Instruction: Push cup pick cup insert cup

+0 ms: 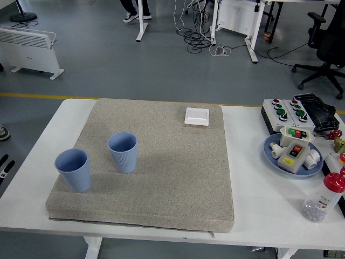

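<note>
Starting from the near edge, a white table (32, 199) was seen bearing a thick grey mat (161, 178), on whose near left part two blue ribbed cups stood upright and apart. The nearer cup (73, 170) was placed close to the mat's left edge, the farther cup (123, 152) just to its right and a little farther back. Neither was nested in the other, so the task was judged not yet begun: pushing, picking and inserting all remained to be done. At the far left edge of the picture a small dark-and-white shape was noted, too little of it showing to be identified; the left hand was set partly open, but no right hand could be made out, so the state of that one cannot be told. To the right, a red-capped jar (325, 198) was seen near, then a blue plate (269, 154) holding a switch box, then a button box (283, 110). A white switch (197, 116) lay at the mat's far edge.
</note>
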Controlling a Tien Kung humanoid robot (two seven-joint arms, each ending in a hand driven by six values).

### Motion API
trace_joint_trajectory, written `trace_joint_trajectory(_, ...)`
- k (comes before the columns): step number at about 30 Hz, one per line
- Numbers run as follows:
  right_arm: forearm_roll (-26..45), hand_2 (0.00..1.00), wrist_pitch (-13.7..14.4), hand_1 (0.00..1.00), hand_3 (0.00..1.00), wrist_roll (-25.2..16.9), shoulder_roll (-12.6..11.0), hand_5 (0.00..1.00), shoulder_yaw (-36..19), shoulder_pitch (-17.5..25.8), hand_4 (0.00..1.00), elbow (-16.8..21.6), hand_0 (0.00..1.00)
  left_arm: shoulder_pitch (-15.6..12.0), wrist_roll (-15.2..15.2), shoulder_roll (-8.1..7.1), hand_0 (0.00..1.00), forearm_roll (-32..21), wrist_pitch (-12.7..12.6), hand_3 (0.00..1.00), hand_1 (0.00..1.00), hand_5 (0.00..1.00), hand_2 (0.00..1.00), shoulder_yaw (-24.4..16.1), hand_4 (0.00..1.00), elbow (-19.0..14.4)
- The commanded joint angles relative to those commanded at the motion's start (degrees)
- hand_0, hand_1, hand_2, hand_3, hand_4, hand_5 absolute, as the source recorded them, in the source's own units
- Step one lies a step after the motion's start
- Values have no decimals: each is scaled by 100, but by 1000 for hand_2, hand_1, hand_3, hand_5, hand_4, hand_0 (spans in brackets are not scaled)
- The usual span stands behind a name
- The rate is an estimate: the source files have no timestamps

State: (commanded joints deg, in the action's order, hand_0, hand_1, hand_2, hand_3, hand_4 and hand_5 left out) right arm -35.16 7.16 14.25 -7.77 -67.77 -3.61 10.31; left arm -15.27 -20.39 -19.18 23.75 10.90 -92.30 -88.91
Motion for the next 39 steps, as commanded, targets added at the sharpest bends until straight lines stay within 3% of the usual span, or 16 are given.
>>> trace_joint_trajectory(6, -11, 648, 0, 646, 577, -3, -15, 471, -13, -16, 127, 0, 724, -132, -527, -36, 397, 1226, -165, 474, 512, 998, 503, 383, 684, -61)
trace_joint_trajectory(7, -16, 647, 1, 646, 577, -4, -18, 473, -18, -19, 126, 0, 724, -149, -609, -33, 317, 1435, -185, 440, 457, 998, 456, 458, 680, -57)
trace_joint_trajectory(13, -30, 647, 1, 646, 577, -7, -30, 473, -32, -26, 127, 0, 724, -244, -1023, 23, 336, 2526, -306, 440, 453, 998, 454, 944, 677, 74)
trace_joint_trajectory(18, -52, 647, 0, 646, 577, -4, -31, 473, -36, -27, 127, 0, 724, -164, -973, 45, 336, 2722, -308, 440, 453, 998, 454, 1234, 677, 201)
trace_joint_trajectory(19, -57, 647, 0, 646, 577, -4, -31, 473, -38, -28, 126, 0, 724, -152, -967, 49, 437, 2728, -308, 438, 465, 998, 458, 1251, 666, 210)
trace_joint_trajectory(24, -56, 647, -1, 646, 577, -1, -29, 473, -34, -22, 126, 0, 724, 33, -892, 65, 437, 3024, -336, 438, 465, 998, 458, 1422, 666, 251)
trace_joint_trajectory(25, -60, 647, 0, 646, 577, 0, -28, 472, -34, -22, 126, 0, 724, 77, -887, 69, 543, 3075, -346, 442, 477, 998, 463, 1455, 648, 251)
trace_joint_trajectory(32, -39, 647, 5, 645, 577, -3, -30, 472, -34, -20, 126, 0, 724, 273, -690, 21, 561, 3146, -333, 444, 482, 998, 466, 1636, 635, 382)
trace_joint_trajectory(39, -20, 647, 3, 646, 578, -4, -36, 471, 37, -20, 127, 0, 724, 653, -422, 84, 582, 3424, -364, 450, 489, 998, 473, 1792, 636, 704)
